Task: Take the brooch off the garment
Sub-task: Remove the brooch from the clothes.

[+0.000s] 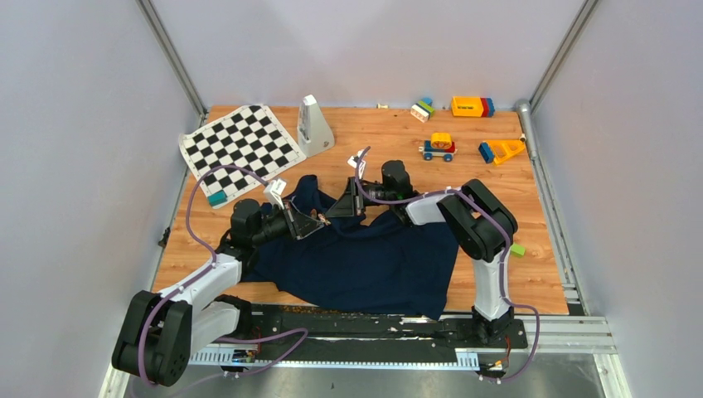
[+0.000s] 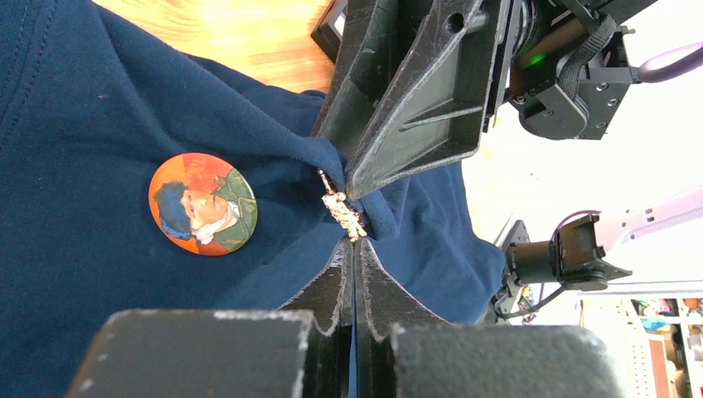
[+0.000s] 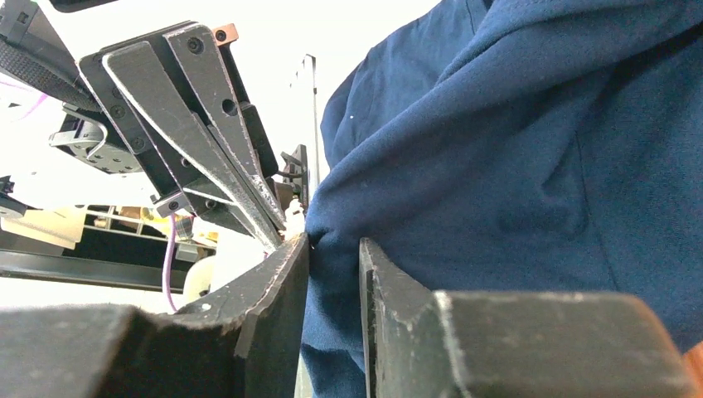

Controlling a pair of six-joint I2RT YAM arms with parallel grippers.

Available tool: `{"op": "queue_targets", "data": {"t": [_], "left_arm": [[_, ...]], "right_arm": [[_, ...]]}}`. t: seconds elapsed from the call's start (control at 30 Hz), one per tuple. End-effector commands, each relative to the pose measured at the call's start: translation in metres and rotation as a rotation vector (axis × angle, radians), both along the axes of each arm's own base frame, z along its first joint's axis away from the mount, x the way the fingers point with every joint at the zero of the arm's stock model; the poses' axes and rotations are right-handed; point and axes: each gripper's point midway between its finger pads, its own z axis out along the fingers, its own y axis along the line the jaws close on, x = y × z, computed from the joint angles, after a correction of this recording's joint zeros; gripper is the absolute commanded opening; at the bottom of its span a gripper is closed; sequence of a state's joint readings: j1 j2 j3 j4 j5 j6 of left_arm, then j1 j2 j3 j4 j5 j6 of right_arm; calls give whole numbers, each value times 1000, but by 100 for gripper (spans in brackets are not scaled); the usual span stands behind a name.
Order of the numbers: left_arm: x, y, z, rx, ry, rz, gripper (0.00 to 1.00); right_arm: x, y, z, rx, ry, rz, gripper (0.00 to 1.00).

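Between the two grippers, on the far left part of the garment (image 1: 365,261), a small gilt brooch (image 2: 341,209) sits on a pucker of navy cloth. It looks to be attached: the cloth bunches around it and it lies against the fold, though its pin is hidden. The garment is spread over the near middle of the table (image 1: 530,274). A round portrait badge (image 2: 203,204) is also on the cloth, near the brooch but apart from it.

The left gripper (image 2: 355,242) has its jaws fully together, tips touching one end of the brooch. Whether they nip cloth, the brooch or nothing, I cannot tell. The right gripper (image 3: 334,242) reaches in from the right, jaws narrow but apart, with cloth showing in the slit. Its tips are at the brooch's other end, and no firm grip shows.

By my reading the approach is done and the removal itself has not begun. What is left is to hold the cloth fast on one side, take the brooch on the other, work the pin out and carry it clear of the garment.
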State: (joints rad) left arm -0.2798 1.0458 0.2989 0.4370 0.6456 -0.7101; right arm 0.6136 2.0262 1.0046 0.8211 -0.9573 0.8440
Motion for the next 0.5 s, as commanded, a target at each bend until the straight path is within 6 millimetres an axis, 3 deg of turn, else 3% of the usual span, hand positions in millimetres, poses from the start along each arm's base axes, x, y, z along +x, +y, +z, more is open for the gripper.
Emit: {"op": "queue_targets", "data": {"t": [0.0,0.47], "left_arm": [[2,-2,15,-2,-96,-28,0],[6,3,27,89,-221,-43,0]], "right_arm": [[1,9,1,-4,-34,23,28],[-7,23,-4,-67,-105,48,21]]}}
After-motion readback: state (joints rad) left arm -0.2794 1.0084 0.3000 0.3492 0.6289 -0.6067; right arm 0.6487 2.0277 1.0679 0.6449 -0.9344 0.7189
